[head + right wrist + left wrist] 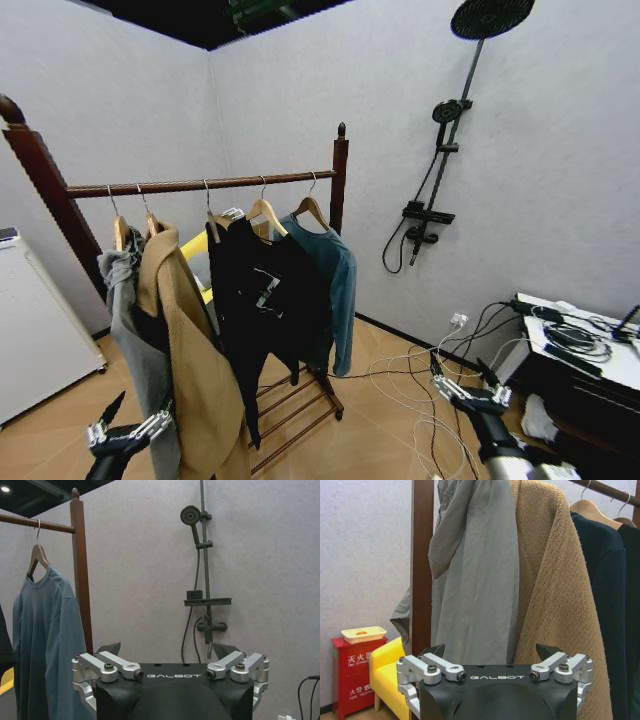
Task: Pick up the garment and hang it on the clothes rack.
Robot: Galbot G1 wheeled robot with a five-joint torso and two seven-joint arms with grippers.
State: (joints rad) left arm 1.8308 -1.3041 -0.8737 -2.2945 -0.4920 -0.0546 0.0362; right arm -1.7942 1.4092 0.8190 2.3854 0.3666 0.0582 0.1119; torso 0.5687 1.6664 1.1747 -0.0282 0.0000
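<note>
The teal top point(335, 275) hangs upright on the rack point(200, 184), ahead-left of the nearer, open, empty right tool point(470, 392); the left tool point(128, 428) is open too.

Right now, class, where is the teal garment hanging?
In the head view, the garment hangs on the clothes rack, at the bar's right end beside the right post, next to the black T-shirt.
</note>
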